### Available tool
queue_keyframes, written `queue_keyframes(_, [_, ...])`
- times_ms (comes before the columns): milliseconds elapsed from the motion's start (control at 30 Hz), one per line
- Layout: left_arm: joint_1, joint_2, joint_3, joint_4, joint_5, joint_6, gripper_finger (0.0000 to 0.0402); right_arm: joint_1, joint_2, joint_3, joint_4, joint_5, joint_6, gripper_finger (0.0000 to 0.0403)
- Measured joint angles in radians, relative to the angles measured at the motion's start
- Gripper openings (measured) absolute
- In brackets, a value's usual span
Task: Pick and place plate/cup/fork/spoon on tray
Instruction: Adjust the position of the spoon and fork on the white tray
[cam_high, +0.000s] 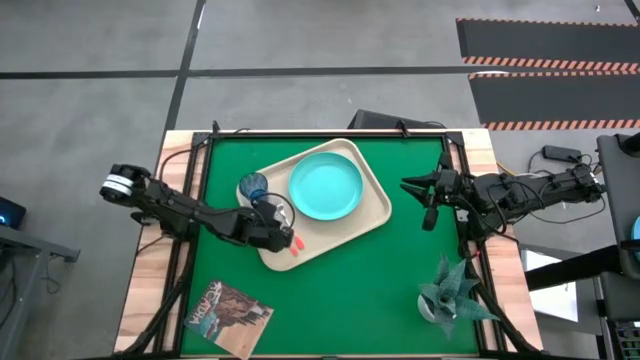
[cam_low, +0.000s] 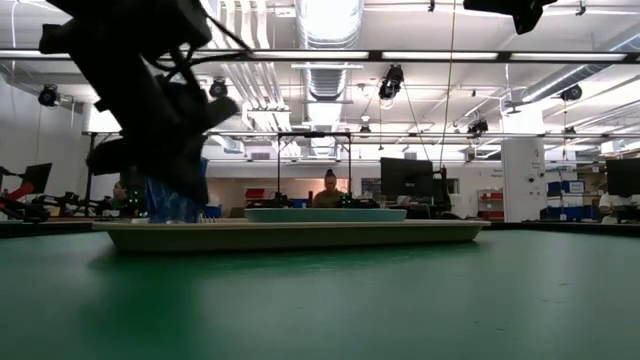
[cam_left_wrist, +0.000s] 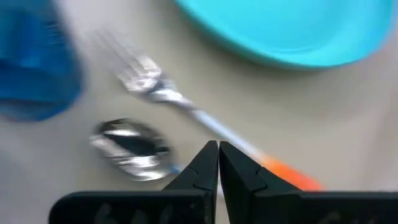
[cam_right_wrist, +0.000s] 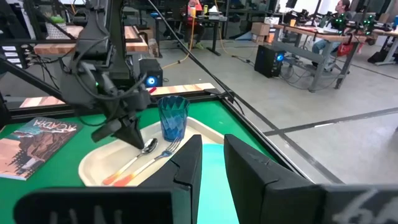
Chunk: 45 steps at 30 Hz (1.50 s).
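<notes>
The cream tray (cam_high: 372, 222) lies on the green mat and holds the turquoise plate (cam_high: 325, 187), the blue cup (cam_high: 253, 186), the fork (cam_left_wrist: 168, 96) and the spoon (cam_left_wrist: 130, 149). Fork and spoon lie flat side by side, red-orange handles (cam_high: 295, 246) toward the near edge. My left gripper (cam_left_wrist: 218, 148) is shut and empty, pointing down just above the spoon's handle behind its bowl; the low view shows it clear of the tray (cam_low: 300, 234). My right gripper (cam_right_wrist: 211, 163) is open and empty, raised over the mat's right side (cam_high: 428, 198).
A magazine (cam_high: 228, 312) lies at the mat's near left corner. A potted plant (cam_high: 450, 290) stands at the near right. The mat to the right of and in front of the tray is bare. A person sits in the room beyond (cam_low: 329, 187).
</notes>
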<state>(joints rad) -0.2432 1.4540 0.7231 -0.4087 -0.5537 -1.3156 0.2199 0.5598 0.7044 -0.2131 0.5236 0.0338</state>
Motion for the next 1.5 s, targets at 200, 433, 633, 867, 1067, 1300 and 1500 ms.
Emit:
queue_keyframes(200, [-0.013, 0.031, 0.039, 0.066, 0.005, 0.049, 0.0, 0.0, 0.0, 0.0, 0.0, 0.0, 0.0, 0.0059])
queue_keyframes(433, [-0.069, 0.082, 0.047, 0.068, 0.04, 0.041, 0.0, 0.0, 0.0, 0.0, -0.012, 0.0, 0.0, 0.0059])
queue_keyframes(633, [-0.086, 0.13, 0.049, 0.085, 0.038, 0.04, 0.0, 0.0, 0.0, 0.0, -0.012, 0.0, 0.0, 0.0059])
queue_keyframes(867, [-0.087, 0.16, 0.05, 0.087, 0.04, 0.04, 0.0, 0.0, 0.0, 0.0, -0.013, 0.0, 0.0, 0.0059])
queue_keyframes(1067, [-0.087, 0.164, 0.049, 0.087, 0.048, 0.04, 0.0, 0.0, 0.0, 0.0, -0.013, 0.0, 0.0, 0.0059])
queue_keyframes(1300, [-0.087, 0.164, 0.039, 0.088, 0.048, 0.039, 0.0, 0.0, 0.0, 0.0, -0.014, 0.0, -0.008, 0.0059])
queue_keyframes(1500, [-0.088, 0.164, 0.036, 0.087, 0.055, 0.039, 0.0, 0.0, 0.0, 0.0, -0.015, 0.0, -0.008, 0.0059])
